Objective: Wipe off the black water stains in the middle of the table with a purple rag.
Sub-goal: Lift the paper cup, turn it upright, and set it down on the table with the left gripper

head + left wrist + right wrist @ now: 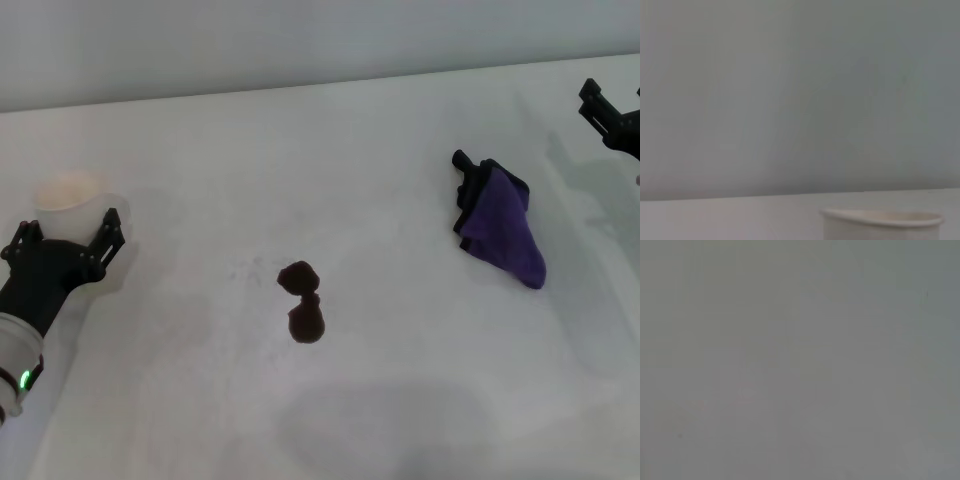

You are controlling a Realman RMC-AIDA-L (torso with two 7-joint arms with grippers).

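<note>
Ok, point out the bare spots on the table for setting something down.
Bare table lies between the black water stains and the purple rag, and along the far edge. It is tighter by the paper cup, where the left tool sits.

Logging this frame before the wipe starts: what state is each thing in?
black water stains: unwiped, mid-table.
purple rag: crumpled, lying free, nothing gripping it.
paper cup: upright, in the left claw.
left claw: gripping the paper cup.
right claw: at the far right edge, empty, away from the rag.
table: white, stained only mid-table.
</note>
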